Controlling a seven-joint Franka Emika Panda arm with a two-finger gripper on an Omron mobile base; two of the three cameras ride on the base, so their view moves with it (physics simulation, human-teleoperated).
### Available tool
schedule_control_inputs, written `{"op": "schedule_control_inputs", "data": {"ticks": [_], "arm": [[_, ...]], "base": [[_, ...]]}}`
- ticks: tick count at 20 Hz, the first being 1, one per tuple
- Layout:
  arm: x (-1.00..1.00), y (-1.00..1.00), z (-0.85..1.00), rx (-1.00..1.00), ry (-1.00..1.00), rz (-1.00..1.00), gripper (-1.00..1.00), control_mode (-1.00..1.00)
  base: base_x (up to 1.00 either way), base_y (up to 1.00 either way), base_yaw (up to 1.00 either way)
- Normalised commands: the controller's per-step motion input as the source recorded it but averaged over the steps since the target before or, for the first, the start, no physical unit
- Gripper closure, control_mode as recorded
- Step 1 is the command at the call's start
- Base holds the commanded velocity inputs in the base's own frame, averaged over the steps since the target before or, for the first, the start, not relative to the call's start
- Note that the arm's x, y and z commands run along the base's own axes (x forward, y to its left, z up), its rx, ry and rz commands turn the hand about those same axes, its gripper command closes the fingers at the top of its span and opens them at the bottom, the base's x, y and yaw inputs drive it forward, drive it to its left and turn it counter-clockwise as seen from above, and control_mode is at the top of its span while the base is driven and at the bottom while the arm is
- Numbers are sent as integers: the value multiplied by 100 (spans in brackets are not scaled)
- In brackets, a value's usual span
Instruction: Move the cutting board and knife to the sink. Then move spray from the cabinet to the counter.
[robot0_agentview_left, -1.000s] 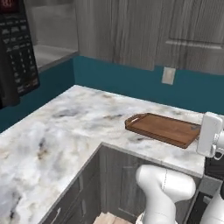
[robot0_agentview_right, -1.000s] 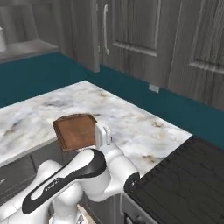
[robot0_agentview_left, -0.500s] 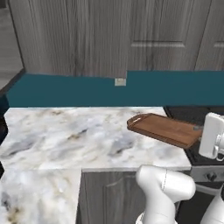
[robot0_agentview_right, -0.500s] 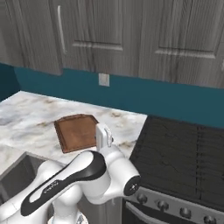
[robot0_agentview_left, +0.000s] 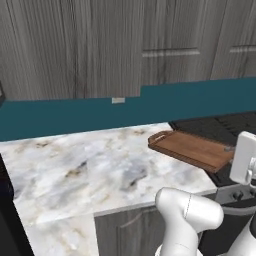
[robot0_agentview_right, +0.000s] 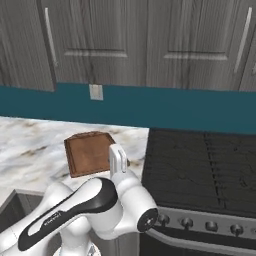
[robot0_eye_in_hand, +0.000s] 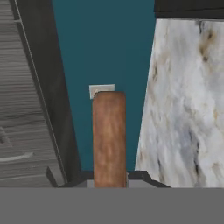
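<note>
My gripper (robot0_eye_in_hand: 111, 177) is shut on the near short end of the cutting board (robot0_eye_in_hand: 109, 135), seen edge-on in the hand view as a reddish-brown slab reaching toward the teal wall. In the left base view the cutting board (robot0_agentview_left: 192, 149) hangs level just above the counter (robot0_agentview_left: 90, 170), handle cut-out pointing away, with the gripper (robot0_agentview_left: 231, 151) at its right end. From the right base view, the board (robot0_agentview_right: 89, 153) sits above the counter (robot0_agentview_right: 30, 150) in front of the gripper (robot0_agentview_right: 116, 156). The knife, sink and spray are out of view.
A black stove (robot0_agentview_right: 200, 165) adjoins the counter's right end and also appears behind the board as the stove (robot0_agentview_left: 220, 127). A wall outlet (robot0_agentview_right: 95, 92) sits on the teal backsplash, under closed grey wall cupboards (robot0_agentview_right: 125, 40). The counter's front edge runs close to the arm.
The whole picture has swung as the base moves: the microwave and counter corner have left the views and the stove has come in. The board stays in the shut gripper.
</note>
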Motion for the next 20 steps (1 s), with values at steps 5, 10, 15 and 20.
{"op": "schedule_control_inputs", "data": {"ticks": [5,10,15,20], "arm": [[0,0,0,0,0,0,100,100],[0,0,0,0,0,0,100,100],[0,0,0,0,0,0,100,100],[0,0,0,0,0,0,100,100]], "base": [[0,-49,-33],[-26,-50,-32],[-40,-31,-33],[-55,-29,-28]]}}
